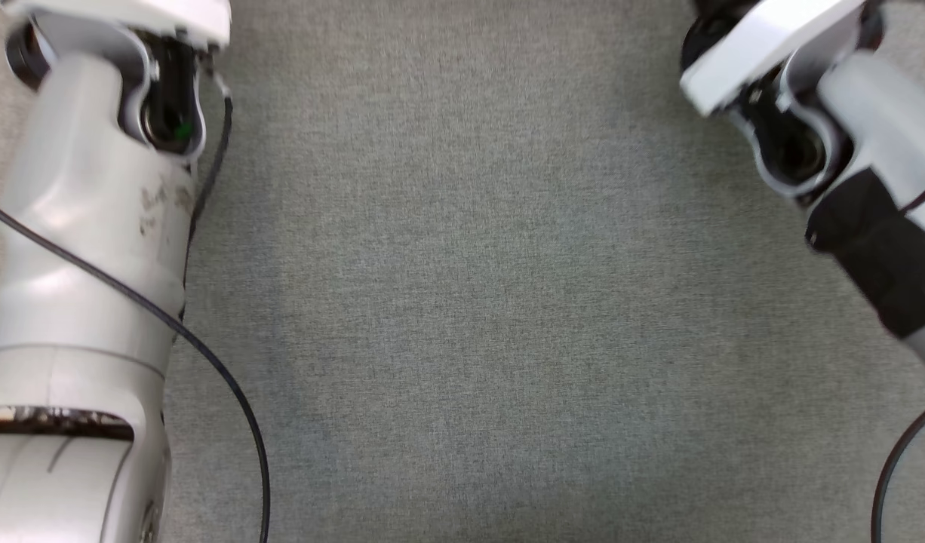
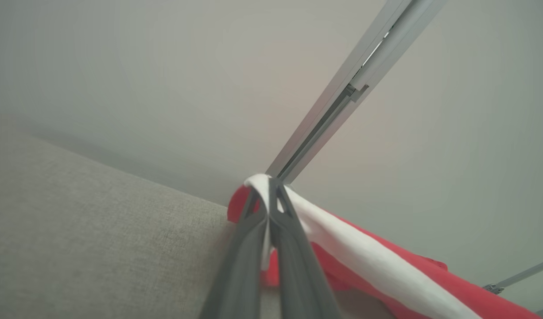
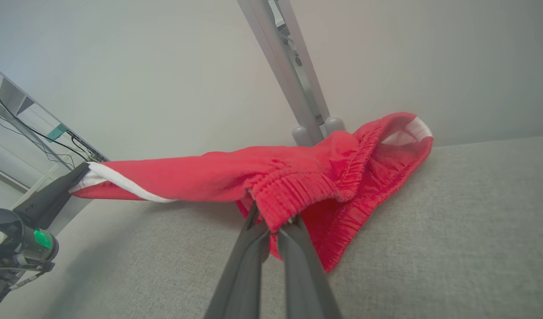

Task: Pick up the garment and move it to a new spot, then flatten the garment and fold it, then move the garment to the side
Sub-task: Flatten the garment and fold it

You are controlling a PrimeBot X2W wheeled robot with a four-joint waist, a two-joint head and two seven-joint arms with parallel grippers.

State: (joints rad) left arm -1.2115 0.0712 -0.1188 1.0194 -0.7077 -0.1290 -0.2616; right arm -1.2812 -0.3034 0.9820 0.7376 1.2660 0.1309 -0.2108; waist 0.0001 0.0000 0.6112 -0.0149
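Garment: red shorts-type piece point(image 3: 200, 175) with a white side stripe point(image 2: 364, 261) and a ribbed elastic waistband point(image 3: 298, 188). It was stretched nearly straight between the two grippers. Its far waistband end rested on the grey fabric surface point(image 1: 470, 302).
Left gripper point(image 2: 268, 186): fingers clenched together on the white-striped edge, with a small fold of cloth over the tips.
Right gripper point(image 3: 271, 223): fingers pressed shut on the ribbed waistband, with cloth bunched just above the tips.
Surroundings: a metal post point(image 3: 289, 75) stood just behind the resting end of the garment. In the head view a broad stretch of the grey surface lay between the left forearm point(image 1: 85, 226) and the right forearm point(image 1: 877, 151).
Step in hand (judged): carrying the garment to its new spot, both holds on.
Progress (judged): early; flattening, folding and the move aside not yet done.
Technique note: both holds should stay clamped until the cloth is over the spot.
Technique note: the arms should travel together at matched height, drawn apart only enough to take out the sag.
Technique note: the trailing end should be lifted off the surface first so it does not drag and bunch.
Set-down note: lower the hanging middle first, then the held edges, so the cloth lies flat.
Risk (judged): the left pinch sat near the very edge, so a hard pull could slip it free.
Unresolved: how deep the cloth sat between the left fingers could not be told.
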